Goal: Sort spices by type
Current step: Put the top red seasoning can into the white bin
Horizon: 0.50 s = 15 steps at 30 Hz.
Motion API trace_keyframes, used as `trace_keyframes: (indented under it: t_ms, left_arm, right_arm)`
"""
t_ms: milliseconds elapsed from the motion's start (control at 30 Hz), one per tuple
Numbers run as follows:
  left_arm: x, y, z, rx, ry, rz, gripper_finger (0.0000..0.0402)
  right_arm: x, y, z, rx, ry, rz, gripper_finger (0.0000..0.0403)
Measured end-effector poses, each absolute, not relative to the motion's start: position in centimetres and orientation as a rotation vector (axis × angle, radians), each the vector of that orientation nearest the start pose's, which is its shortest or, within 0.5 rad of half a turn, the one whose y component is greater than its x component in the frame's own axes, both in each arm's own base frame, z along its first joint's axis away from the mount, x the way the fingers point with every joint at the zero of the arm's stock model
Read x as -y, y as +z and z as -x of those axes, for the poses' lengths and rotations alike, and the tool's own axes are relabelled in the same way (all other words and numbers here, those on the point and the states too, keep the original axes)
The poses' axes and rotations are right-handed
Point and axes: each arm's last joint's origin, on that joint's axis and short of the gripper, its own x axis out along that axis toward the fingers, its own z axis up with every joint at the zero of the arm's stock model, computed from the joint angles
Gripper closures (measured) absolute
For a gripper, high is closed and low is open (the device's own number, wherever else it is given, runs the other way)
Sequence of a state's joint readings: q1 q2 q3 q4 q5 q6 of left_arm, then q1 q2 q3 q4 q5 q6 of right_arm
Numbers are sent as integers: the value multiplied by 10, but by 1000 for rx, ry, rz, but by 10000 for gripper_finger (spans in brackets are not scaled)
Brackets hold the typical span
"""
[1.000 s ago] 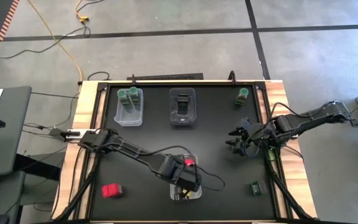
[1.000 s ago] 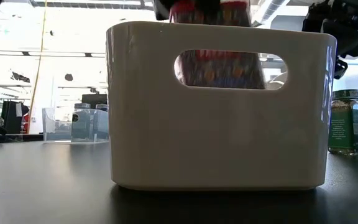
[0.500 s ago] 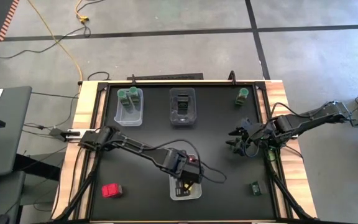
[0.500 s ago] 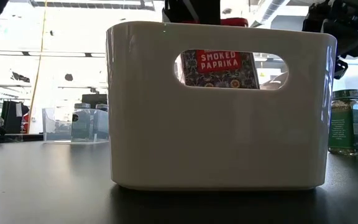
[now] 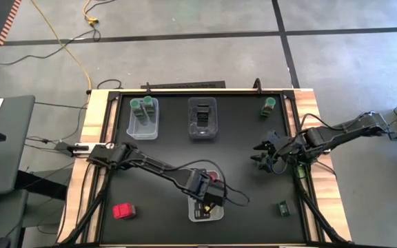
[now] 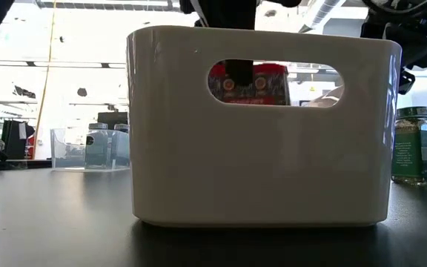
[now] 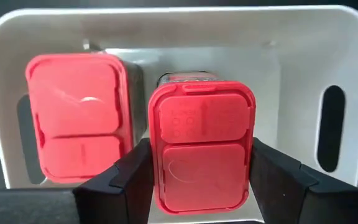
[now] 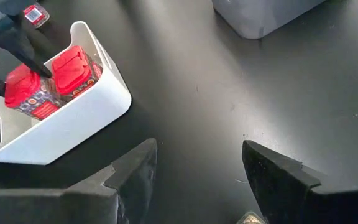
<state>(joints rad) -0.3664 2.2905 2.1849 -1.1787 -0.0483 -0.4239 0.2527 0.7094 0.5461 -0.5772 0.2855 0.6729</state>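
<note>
Risk-wise, left end effector clamps a red packet inside the white bin at the desk's near edge beside another packet, so letting go crooked could tip both.

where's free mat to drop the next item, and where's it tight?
Free: the bare mat between the middle clear bin and the right gripper, and the stretch between the loose red packet and the white bin. Tight: inside the white bin, where the left gripper holds a second red packet beside one already there.
</note>
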Motion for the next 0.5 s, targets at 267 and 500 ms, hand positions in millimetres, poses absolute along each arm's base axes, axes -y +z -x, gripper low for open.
trace_keyframes:
  t_ms: [267, 500]
  left_arm:
    - [167, 242, -439, -1304, 8, 95, 184]
    - [167, 242, -441, -1290, -5, 82, 147]
  right_arm:
    - [-28, 230, -139, -668, -267, -447, 137]
    - [-28, 230, -139, -669, -267, -446, 137]
